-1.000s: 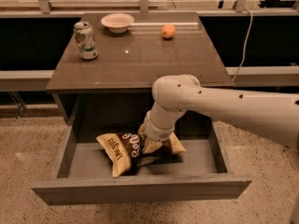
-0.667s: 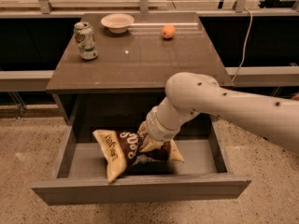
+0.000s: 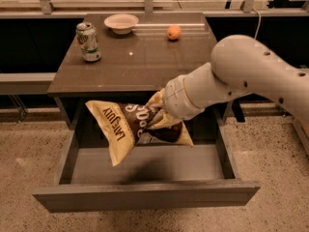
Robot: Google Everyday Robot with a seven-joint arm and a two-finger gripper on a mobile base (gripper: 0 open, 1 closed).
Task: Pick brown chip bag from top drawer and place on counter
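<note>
The brown chip bag (image 3: 126, 127) hangs in the air above the open top drawer (image 3: 145, 168), lifted clear of its grey floor and tilted, pale yellow end down to the left. My gripper (image 3: 159, 117) is shut on the bag's right part, just in front of the counter's front edge; its fingers are mostly hidden by the bag and the white wrist. The counter (image 3: 140, 57) lies behind and above the bag. The bag casts a shadow on the drawer floor.
On the counter stand a green soda can (image 3: 89, 42) at the left, a white bowl (image 3: 120, 22) at the back and an orange (image 3: 174, 32) at the back right. A railing and dark panels run behind. Speckled floor lies on both sides of the drawer.
The gripper has lifted the chip bag off the drawer floor to about the height of the counter's edge. The arm has risen and come closer to the camera.
</note>
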